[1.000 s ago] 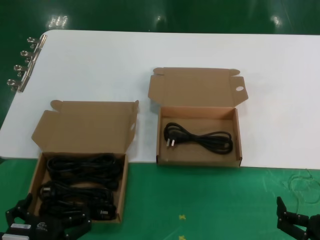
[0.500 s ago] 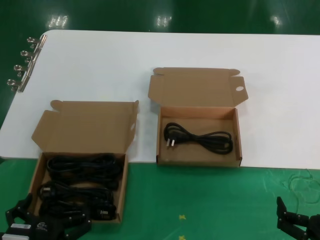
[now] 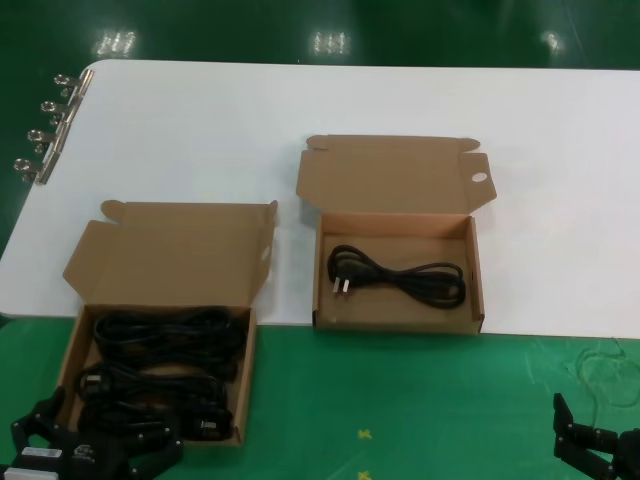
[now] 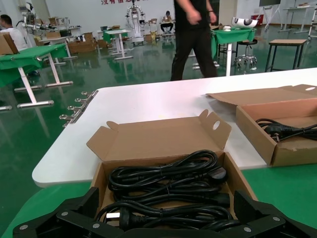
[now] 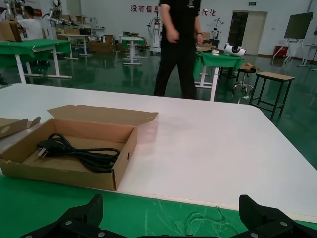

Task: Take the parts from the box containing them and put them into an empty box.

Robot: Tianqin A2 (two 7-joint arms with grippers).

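Note:
The box containing the parts (image 3: pixel 68 352) lies open at the near left, its lid folded back, and holds several black coiled power cords (image 3: pixel 160 360). My left gripper (image 3: pixel 95 442) is open just before this box's near edge; in the left wrist view its jaws (image 4: pixel 168 199) stand wide on either side of the cords (image 4: pixel 168 191). The other box lies open at the centre and holds one cord (image 3: pixel 400 275). My right gripper (image 3: pixel 600 450) is open over the green mat at the near right, far from that box (image 5: pixel 124 153).
The white table (image 3: pixel 300 100) stretches behind the boxes, with the green mat (image 3: pixel 400 400) in front. Several binder clips (image 3: pixel 45 135) hang on the table's left edge. A thin clear loop (image 3: pixel 605 365) lies on the mat at the right. A person (image 4: pixel 193 34) walks beyond the table.

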